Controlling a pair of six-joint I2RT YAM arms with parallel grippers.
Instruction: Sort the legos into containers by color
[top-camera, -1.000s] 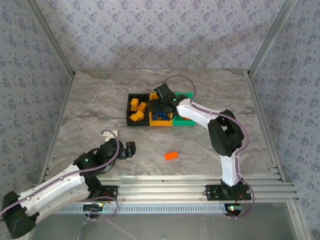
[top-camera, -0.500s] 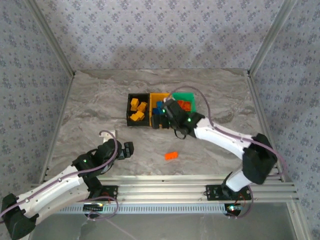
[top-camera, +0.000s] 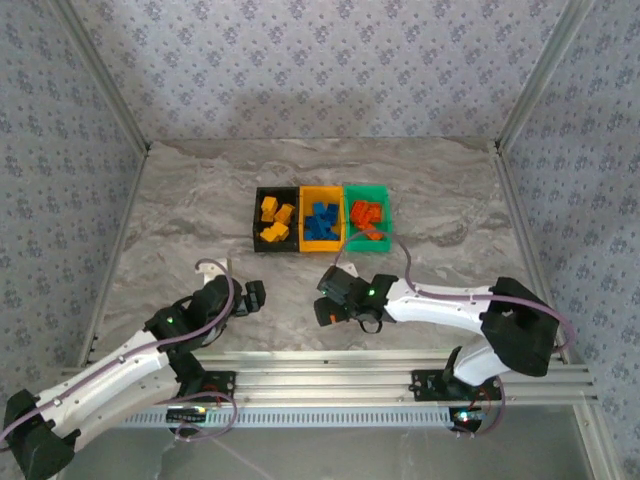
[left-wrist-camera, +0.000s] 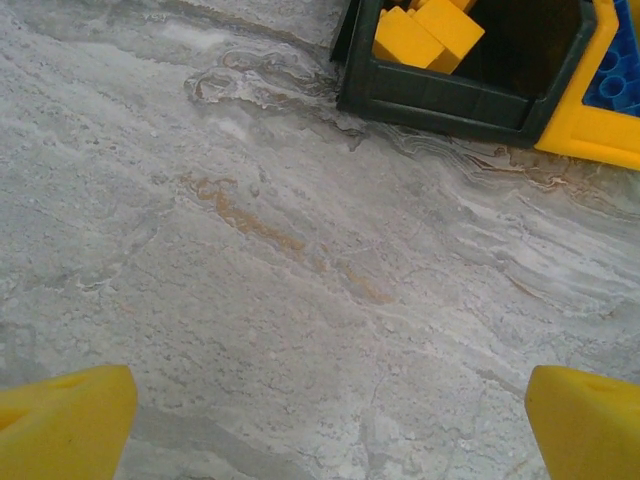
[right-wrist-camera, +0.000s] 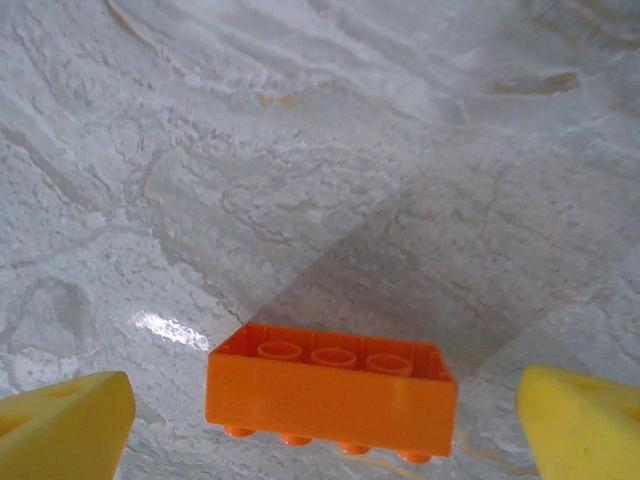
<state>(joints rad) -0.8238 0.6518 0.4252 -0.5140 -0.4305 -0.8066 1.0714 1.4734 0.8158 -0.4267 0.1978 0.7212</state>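
Over the last second the right gripper (top-camera: 328, 300) has swung away from the three bins at 12 o'clock and come down toward the near edge. It now hangs over the last loose piece, a red-orange studded plastic brick (right-wrist-camera: 330, 390). The left gripper (top-camera: 245, 296) has hardly shifted, parked at about 8 o'clock on the grey marbled tabletop (top-camera: 180, 200).

In the right wrist view the brick lies flat between the yellow pads (right-wrist-camera: 62, 425), its long side across the gap and its hollow underside facing up. The jaws stand wide, well clear of both ends, so nothing is gripped yet. We judge this stance is a line-up for a pinch across the short sides. The left jaws are spread just as wide over bare table, holding nothing, probably kept back to leave room.

The sorting looks nearly finished:
- **Black bin:** the black rectangular plastic bin (top-camera: 257, 215) holds yellow-orange bricks (top-camera: 275, 220).
- **Yellow-orange bin:** the yellow-orange bin (top-camera: 322, 188) holds blue bricks (top-camera: 321, 225).
- **Green bin:** the green bin (top-camera: 367, 188) holds red-orange bricks (top-camera: 366, 214), so the loose one likely belongs there, at roughly 1 o'clock from where it sits.

The brick is hard, glossy and sharp-edged. The soft-looking pads should seat on it, though the slick stone-pattern surface may let it slide if one pad lands first.
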